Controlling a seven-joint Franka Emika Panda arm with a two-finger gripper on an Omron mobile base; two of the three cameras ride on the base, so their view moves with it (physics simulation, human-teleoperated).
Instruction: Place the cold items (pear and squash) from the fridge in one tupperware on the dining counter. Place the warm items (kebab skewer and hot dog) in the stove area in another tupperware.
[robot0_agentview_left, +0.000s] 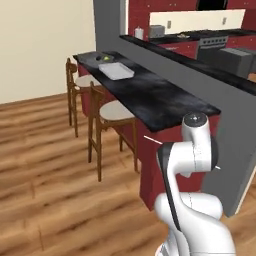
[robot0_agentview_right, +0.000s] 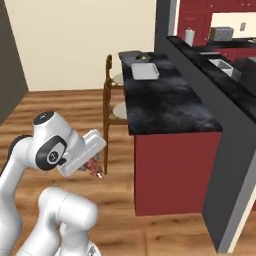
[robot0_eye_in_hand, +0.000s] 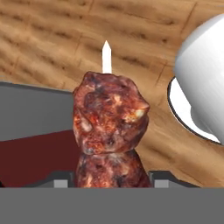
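Wood flooring runs under the robot, and ahead stands the dining counter (robot0_agentview_left: 150, 95), black and marbled on a dark red base, with two stools tucked along its near side. The gripper (robot0_agentview_right: 96, 169) is clamped on the kebab skewer (robot0_eye_in_hand: 109, 127); in the hand view the meat sits between the finger tips with the white stick tip poking out beyond it. The arm is folded low beside the base, well short of the counter. At the far end of the counter lie the shallow pale tray (robot0_agentview_left: 116, 70) and, just behind it, the darker tub (robot0_agentview_left: 102, 59) with the pear (robot0_agentview_left: 106, 58) already in it. The skewer belongs in the pale tray, so the base probably has to drive further along the counter first. Lift the skewer well above the counter edge, keep it level, and lower it lengthwise into the tray before letting go.
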